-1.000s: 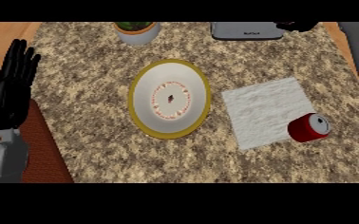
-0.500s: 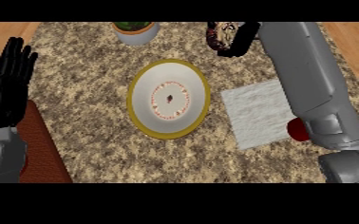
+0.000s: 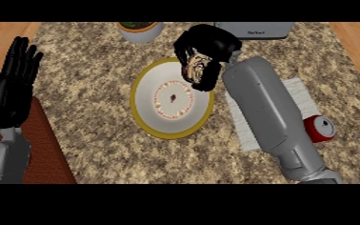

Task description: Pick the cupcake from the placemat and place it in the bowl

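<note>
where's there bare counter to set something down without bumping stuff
The widest bare patch is the counter between the resting open left hand at the left edge and the bowl, running along the near edge below the bowl. It is crowded to the right: the right hand holds the cupcake over the bowl's far rim, its forearm covers the placemat, a red can beside it.

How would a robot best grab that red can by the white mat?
Take the red can round its curved side, probably coming down from above with thumb and fingers on opposite sides. Its body looks round and narrow, and its pale top faces upward.
</note>
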Robot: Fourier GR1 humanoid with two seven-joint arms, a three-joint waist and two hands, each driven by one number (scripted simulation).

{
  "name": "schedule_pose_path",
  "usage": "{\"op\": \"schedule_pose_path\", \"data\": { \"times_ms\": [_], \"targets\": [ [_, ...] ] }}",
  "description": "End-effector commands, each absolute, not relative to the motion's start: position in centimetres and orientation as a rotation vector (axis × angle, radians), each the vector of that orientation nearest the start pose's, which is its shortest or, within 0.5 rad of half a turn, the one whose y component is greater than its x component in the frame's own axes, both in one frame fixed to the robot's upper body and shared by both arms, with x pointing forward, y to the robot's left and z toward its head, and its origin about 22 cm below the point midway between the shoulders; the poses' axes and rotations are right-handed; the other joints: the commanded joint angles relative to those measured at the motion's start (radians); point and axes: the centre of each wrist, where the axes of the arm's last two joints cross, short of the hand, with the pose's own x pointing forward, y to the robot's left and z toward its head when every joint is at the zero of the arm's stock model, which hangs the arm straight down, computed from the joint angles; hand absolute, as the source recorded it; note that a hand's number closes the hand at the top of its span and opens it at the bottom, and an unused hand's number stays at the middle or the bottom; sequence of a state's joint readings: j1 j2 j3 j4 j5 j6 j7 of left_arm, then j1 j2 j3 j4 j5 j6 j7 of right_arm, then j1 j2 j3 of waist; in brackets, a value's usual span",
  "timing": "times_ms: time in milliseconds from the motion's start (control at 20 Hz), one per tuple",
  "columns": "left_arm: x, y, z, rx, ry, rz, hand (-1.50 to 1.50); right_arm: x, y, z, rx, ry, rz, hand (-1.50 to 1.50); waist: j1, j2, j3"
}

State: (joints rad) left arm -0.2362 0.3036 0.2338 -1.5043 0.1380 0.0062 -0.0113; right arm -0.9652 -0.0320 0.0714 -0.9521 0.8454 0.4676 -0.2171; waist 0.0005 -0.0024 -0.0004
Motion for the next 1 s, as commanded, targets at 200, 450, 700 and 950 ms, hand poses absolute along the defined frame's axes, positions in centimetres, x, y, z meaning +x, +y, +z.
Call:
{"op": "schedule_pose_path", "data": {
  "times_ms": [200,450,700,950],
  "targets": [
    [30.6,30.4,9.2,0.189,-1.802,-0.002,0.00,40.3,-7.3,7.9,-0.254,-1.488,1.331,-1.50,0.039,0.009,0.000],
    [29.9,34.0,9.0,0.197,-1.801,0.000,0.00,40.1,-9.3,4.2,-0.038,-1.535,1.164,-1.50,0.044,0.011,0.001],
    [29.9,32.1,8.7,0.216,-1.795,0.017,0.00,41.1,-9.6,5.7,0.014,-1.696,0.923,-1.50,0.036,0.010,0.001],
    [30.8,31.2,9.0,0.189,-1.793,0.020,0.00,42.6,-11.6,6.3,-0.011,-1.790,0.692,-1.50,0.024,0.013,0.001]
  ]
}}
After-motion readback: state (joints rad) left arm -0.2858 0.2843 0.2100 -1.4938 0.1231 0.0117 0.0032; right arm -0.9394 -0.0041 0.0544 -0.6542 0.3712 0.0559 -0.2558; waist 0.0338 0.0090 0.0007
